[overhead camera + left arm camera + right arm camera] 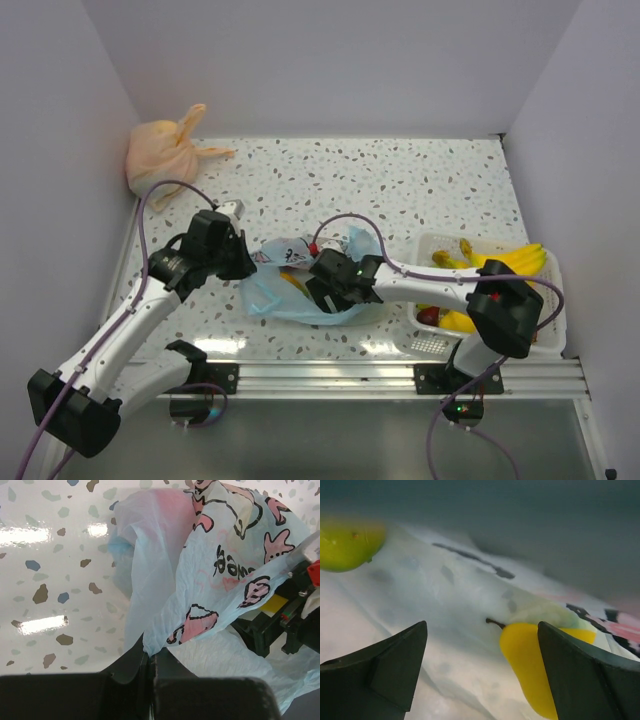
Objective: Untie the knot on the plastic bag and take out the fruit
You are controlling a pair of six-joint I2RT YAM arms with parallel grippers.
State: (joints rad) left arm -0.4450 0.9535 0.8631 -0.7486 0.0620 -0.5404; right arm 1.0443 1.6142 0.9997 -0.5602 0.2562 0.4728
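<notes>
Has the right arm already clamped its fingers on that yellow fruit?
No, the right fingers stand wide apart, with the yellow fruit lying between them, close to one finger.

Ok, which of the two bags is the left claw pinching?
The light blue printed bag, its edge in the left claw; the orange bag sits apart in the far corner.

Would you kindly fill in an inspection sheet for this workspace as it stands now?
Surface: speckled table, glossy.
Job's things: plastic bag mid-table, mouth open; yellow fruit and green fruit inside.
Clutter: tied orange bag, far-left corner; white basket holding bananas, right.
Grippers: left gripper shut on the bag's edge; right gripper open, inside the bag.
Cables: purple cables loop over both arms.
Surroundings: plain walls on three sides.
</notes>
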